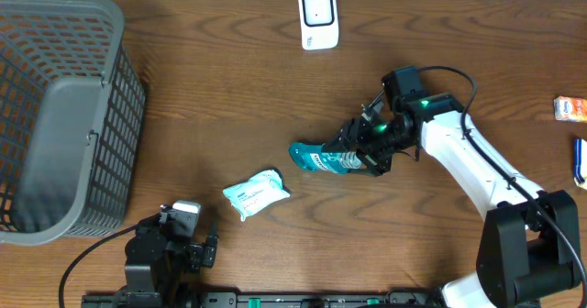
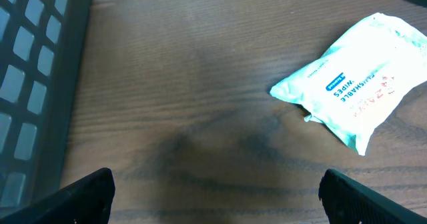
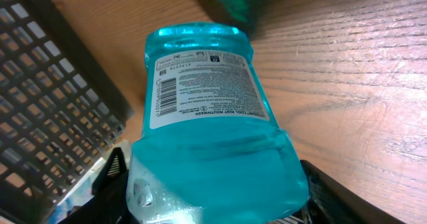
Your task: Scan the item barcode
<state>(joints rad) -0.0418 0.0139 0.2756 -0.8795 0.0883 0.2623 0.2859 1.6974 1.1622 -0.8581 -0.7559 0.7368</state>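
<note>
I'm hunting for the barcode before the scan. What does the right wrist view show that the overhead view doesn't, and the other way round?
Only the right wrist view: the back label of the mouthwash bottle, with the barcode along the label's left side. Only the overhead view: the white scanner at the table's far edge and a small packet at the right edge. Both: the teal bottle held between the right fingers, the grey basket and the wooden table.
</note>
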